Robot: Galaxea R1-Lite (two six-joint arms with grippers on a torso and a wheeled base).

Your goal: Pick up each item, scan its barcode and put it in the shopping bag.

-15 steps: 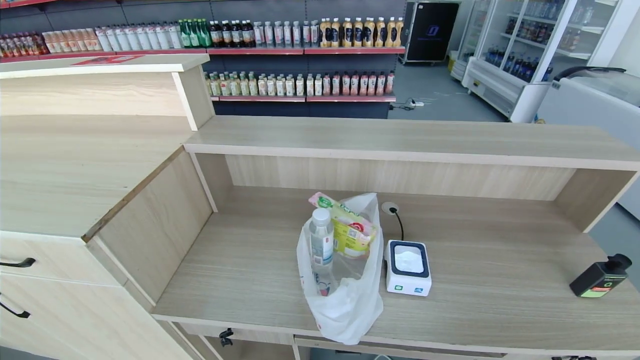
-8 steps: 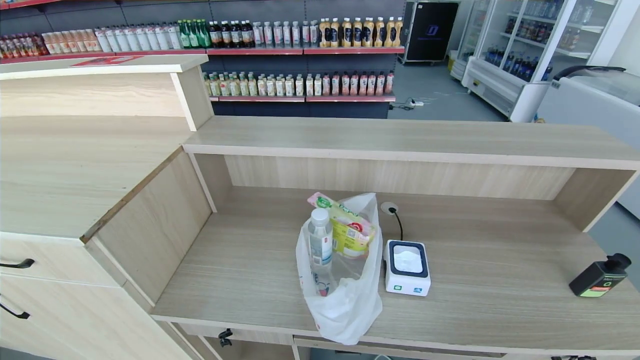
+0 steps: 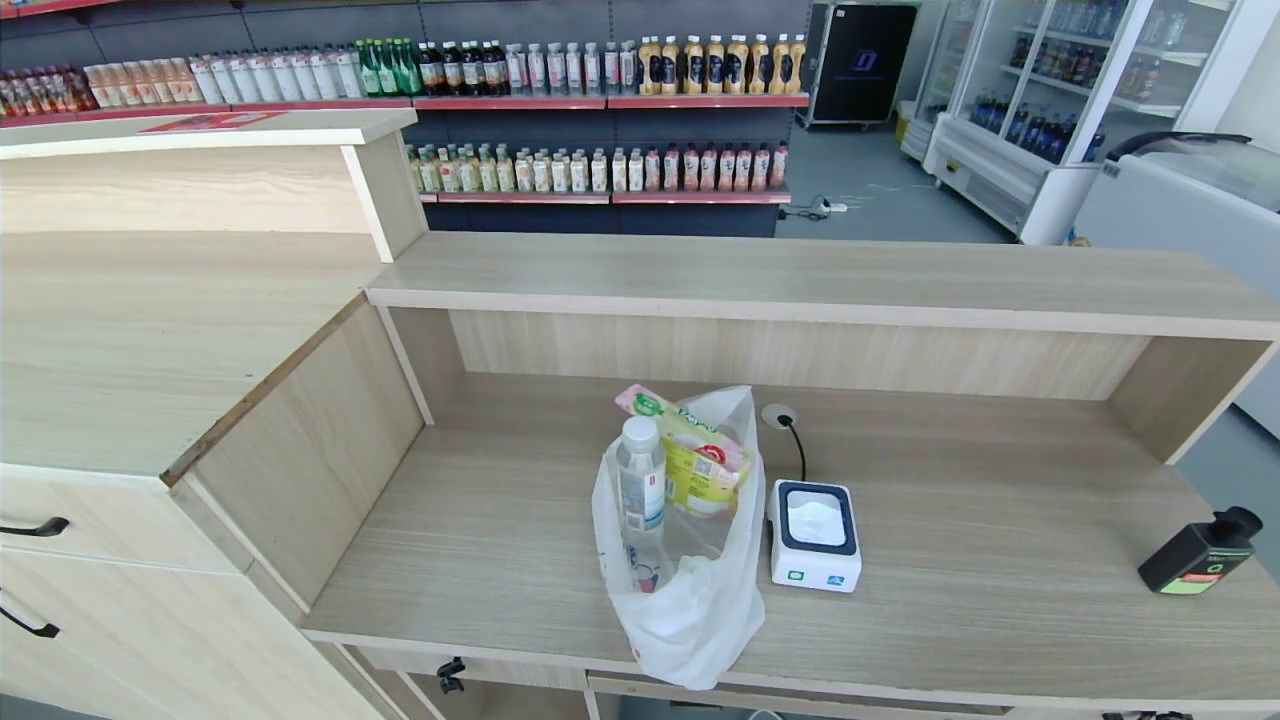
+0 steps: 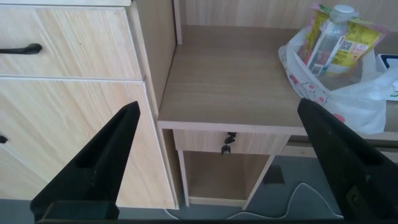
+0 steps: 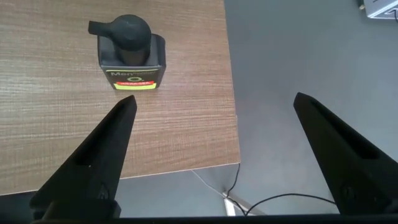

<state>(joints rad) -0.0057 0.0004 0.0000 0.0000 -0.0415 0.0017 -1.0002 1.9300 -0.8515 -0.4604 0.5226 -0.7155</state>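
Black tapered left pincer (image 4: 217, 106), matching right pincer (image 5: 214, 98)

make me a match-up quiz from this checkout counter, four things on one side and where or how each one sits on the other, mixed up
1 water bottle
2 scanner
3 black pump bottle
4 shopping bag

A alone near the counter's right end
B white, holding items
C upright inside the bag
D on the counter, just right of the bag

Pairs: 1-C, 2-D, 3-A, 4-B
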